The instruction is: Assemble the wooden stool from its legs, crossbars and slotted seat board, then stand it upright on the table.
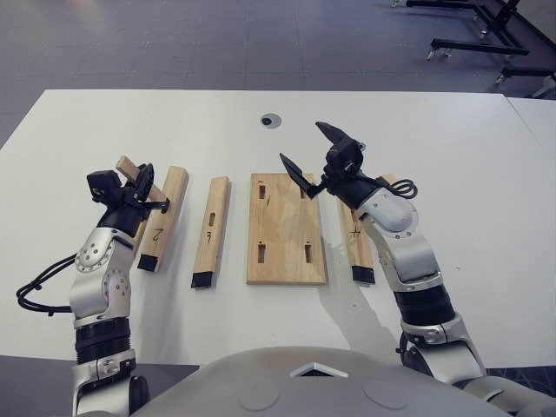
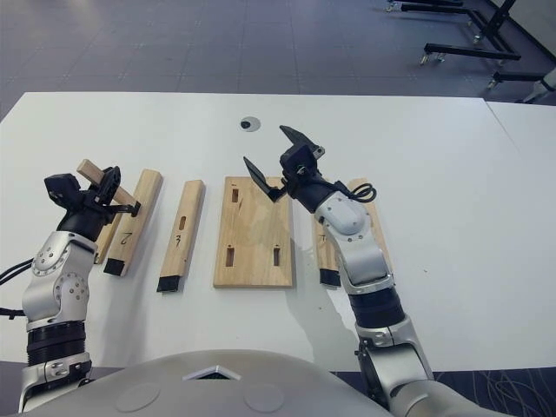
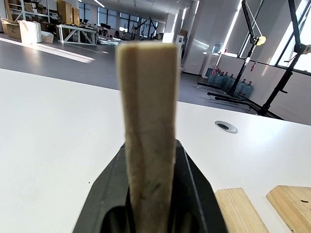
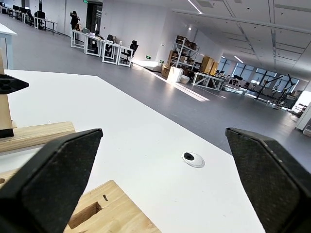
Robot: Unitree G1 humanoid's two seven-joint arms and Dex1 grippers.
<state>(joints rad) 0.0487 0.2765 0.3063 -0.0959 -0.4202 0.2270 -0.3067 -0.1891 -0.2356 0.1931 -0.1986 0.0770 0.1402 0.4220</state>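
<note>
The slotted seat board (image 1: 287, 228) lies flat mid-table. Two legs with black tips, marked 2 (image 1: 163, 217) and 3 (image 1: 211, 230), lie to its left. Another leg (image 1: 356, 248) lies to its right, partly under my right arm. My left gripper (image 1: 142, 196) is shut on a short wooden crossbar (image 1: 130, 168) and holds it tilted above the table beside leg 2. In the left wrist view the crossbar (image 3: 148, 121) stands between the black jaws. My right gripper (image 1: 310, 150) hangs open and empty over the seat board's far edge, and the board's corner (image 4: 109, 206) lies below it.
A round cable port (image 1: 271, 120) is set into the white table (image 1: 452, 156) beyond the board. A black cable (image 1: 39, 287) loops off my left arm at the near left edge. Wheeled frames (image 1: 473, 35) stand on the floor behind the table.
</note>
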